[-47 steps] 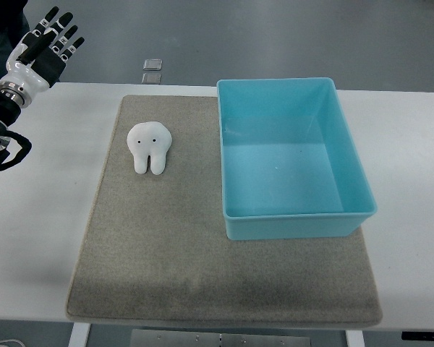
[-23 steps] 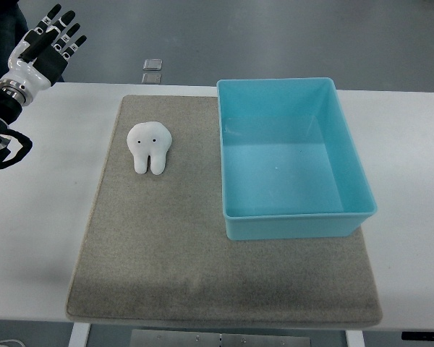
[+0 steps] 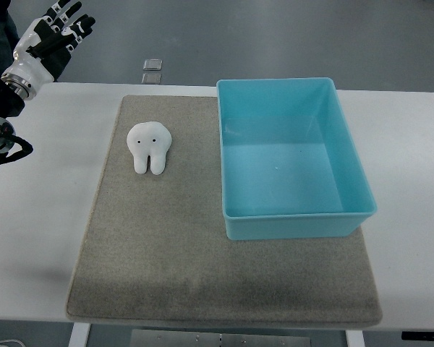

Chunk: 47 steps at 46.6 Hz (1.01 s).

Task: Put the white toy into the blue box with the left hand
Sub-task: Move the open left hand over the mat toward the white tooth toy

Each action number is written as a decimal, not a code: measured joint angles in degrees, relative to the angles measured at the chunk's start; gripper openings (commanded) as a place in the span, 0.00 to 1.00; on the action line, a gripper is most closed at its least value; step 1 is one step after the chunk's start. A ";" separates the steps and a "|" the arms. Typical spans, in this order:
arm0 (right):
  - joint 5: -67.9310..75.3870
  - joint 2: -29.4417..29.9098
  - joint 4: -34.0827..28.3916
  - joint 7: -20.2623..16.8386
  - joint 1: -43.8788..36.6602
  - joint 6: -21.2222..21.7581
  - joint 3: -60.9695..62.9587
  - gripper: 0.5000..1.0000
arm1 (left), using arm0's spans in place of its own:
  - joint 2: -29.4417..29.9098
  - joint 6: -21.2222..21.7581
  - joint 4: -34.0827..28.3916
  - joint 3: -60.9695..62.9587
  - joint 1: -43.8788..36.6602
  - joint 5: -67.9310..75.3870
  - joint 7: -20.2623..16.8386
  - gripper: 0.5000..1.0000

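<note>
A white tooth-shaped toy [image 3: 150, 147] with two black dot eyes lies on the grey mat [image 3: 166, 238], left of the blue box [image 3: 289, 155]. The box stands empty on the mat's right part. My left hand [image 3: 52, 36] hovers at the top left corner, beyond the table's far edge and well up and left of the toy. Its black-and-white fingers are spread and hold nothing. The right arm does not show.
The white table [image 3: 43, 217] carries the mat. Two small square plates [image 3: 152, 70] lie on the floor beyond the table's far edge. Dark cables of my left arm [image 3: 1, 144] hang over the table's left edge.
My left hand has risen toward the top of the picture and shifted slightly right. The toy and the box have not moved.
</note>
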<state>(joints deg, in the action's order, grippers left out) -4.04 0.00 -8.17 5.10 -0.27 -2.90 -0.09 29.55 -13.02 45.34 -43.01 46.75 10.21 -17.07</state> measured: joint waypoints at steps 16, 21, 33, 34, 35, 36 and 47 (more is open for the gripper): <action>0.00 0.00 0.00 0.00 0.01 0.00 0.00 0.87 | 3.49 -5.67 0.19 1.31 0.79 12.71 0.09 0.99; 0.00 0.00 0.00 0.00 0.00 0.00 0.00 0.87 | 5.22 -6.76 1.93 1.35 0.79 16.67 -0.10 0.99; 0.00 0.00 0.00 0.00 0.00 0.00 0.00 0.87 | 6.40 -10.46 2.92 1.04 0.97 24.32 -1.91 0.99; 0.00 0.00 0.00 0.00 0.00 0.00 0.00 0.87 | 6.40 -10.37 2.92 1.09 0.96 24.33 -1.90 0.99; 0.00 0.00 0.00 0.00 0.00 0.00 0.00 0.87 | 6.42 -10.33 2.92 1.16 0.93 24.41 -1.84 0.99; 0.00 0.00 0.00 0.00 0.00 0.00 0.00 0.87 | 6.42 -10.32 2.87 1.21 0.93 24.48 -1.80 0.99; 0.00 0.00 0.00 0.00 0.00 0.00 0.00 0.87 | 7.36 -10.16 2.61 1.43 1.57 30.38 -1.74 0.98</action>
<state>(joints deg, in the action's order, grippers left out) -4.04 0.00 -8.17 5.10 -0.26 -2.90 -0.09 36.91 -23.18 47.95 -41.58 48.32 40.58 -18.80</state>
